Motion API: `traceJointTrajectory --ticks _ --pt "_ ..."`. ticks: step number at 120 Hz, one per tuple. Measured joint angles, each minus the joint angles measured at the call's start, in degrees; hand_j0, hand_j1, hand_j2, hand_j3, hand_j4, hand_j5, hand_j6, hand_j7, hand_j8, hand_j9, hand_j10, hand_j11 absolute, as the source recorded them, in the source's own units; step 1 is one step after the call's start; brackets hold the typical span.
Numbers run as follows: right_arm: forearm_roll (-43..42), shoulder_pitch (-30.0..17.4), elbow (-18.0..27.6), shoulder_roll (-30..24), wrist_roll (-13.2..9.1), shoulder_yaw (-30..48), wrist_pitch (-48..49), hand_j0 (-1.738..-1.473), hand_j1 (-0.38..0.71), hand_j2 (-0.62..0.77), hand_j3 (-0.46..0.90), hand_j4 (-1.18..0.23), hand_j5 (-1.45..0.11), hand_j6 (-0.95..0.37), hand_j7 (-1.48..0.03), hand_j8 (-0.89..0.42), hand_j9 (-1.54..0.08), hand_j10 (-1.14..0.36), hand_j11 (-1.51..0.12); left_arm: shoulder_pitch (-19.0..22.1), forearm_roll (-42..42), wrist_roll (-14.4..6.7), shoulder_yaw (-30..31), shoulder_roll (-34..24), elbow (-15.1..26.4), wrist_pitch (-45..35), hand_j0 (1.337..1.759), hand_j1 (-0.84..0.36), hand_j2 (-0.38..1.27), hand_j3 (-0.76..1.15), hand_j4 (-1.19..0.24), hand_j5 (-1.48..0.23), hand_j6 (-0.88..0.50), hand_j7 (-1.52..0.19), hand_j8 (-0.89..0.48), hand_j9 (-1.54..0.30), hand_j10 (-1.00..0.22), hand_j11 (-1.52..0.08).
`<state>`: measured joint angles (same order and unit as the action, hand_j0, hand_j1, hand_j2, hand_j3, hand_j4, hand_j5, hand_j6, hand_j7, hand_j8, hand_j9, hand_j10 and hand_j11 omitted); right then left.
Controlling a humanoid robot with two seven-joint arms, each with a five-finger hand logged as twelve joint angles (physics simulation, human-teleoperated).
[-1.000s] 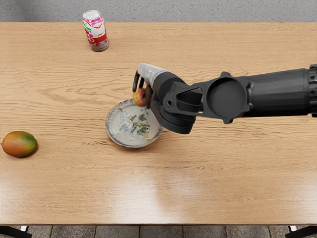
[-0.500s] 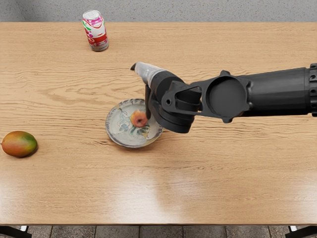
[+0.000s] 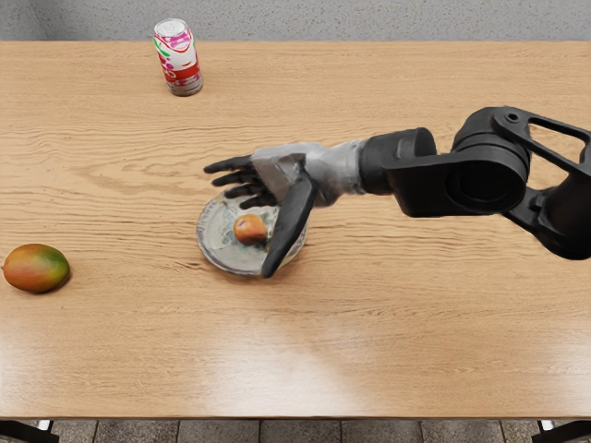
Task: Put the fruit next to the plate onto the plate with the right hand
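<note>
1. Small round orange-red fruit [image 3: 249, 229]: lying on the plate, near its middle, in no hand's grasp. One dark digit of the hand crosses just to its right; whether the two touch cannot be told.
2. Oval mango, green and red with orange [image 3: 35, 268]: lying on the table near the left edge, well apart from the plate and nearer the front than the other items.
3. Shallow round grey plate with a greenish leaf pattern [image 3: 217, 245]: set flat on the table a little left of centre, with item 1 borne on it. Its right rim is partly covered by the hand.
4. Right hand, grey palm with black fingers [image 3: 277, 175]: held over the far right part of the plate, fingers [image 3: 226, 167] spread and pointed leftward, nothing gripped. One long dark digit is slanted down across the plate towards its near rim.
5. Black right arm [image 3: 462, 171]: entered from the right edge, bent at a bulky joint.
6. Light wooden table [image 3: 369, 351]: all listed items are carried on it.
7. Red, white and green drinks can [image 3: 178, 57]: upright near the far edge, left of centre, well apart from the plate.
</note>
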<state>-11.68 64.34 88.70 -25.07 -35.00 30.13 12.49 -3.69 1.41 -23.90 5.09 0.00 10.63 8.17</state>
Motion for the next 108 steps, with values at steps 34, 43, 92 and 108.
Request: traceJointTrajectory --ticks 34,43,92,108 --pt "30.13 -8.84 -4.16 -15.87 0.0 2.45 20.87 -1.658 -0.35 0.0 0.0 0.0 0.0 0.0 0.0 0.0 0.0 0.0 0.0 0.0 0.0 0.0 0.0 0.0 0.0 0.0 1.658 0.34 0.0 0.0 -0.01 -0.01 -0.01 -0.01 -0.01 -0.01 -0.01 -0.01" --pt "34.85 -10.15 -4.38 -20.04 0.0 1.21 21.72 -1.658 -0.35 0.0 0.0 0.0 0.0 0.0 0.0 0.0 0.0 0.0 0.0 0.0 0.0 0.0 0.0 0.0 0.0 0.0 1.658 0.34 0.0 0.0 -0.01 -0.01 -0.01 -0.01 -0.01 -0.01 -0.01 -0.01" --pt "41.79 -12.8 -4.71 -40.03 0.0 -2.31 22.54 -1.658 -0.35 0.0 0.0 0.0 0.0 0.0 0.0 0.0 0.0 0.0 0.0 0.0 0.01 0.0 0.03 0.0 0.02 0.0 1.658 0.34 0.0 0.0 -0.01 -0.01 -0.01 -0.01 -0.01 -0.01 -0.01 -0.01" --pt "41.96 -12.82 -4.94 -42.05 0.0 -2.43 22.56 -1.658 -0.35 0.0 0.0 0.0 0.0 0.01 0.0 0.0 0.0 0.0 0.0 -0.19 0.01 0.0 0.03 0.0 0.03 0.0 1.658 0.34 0.0 0.0 -0.01 -0.01 -0.01 -0.01 -0.01 -0.01 -0.01 -0.01"
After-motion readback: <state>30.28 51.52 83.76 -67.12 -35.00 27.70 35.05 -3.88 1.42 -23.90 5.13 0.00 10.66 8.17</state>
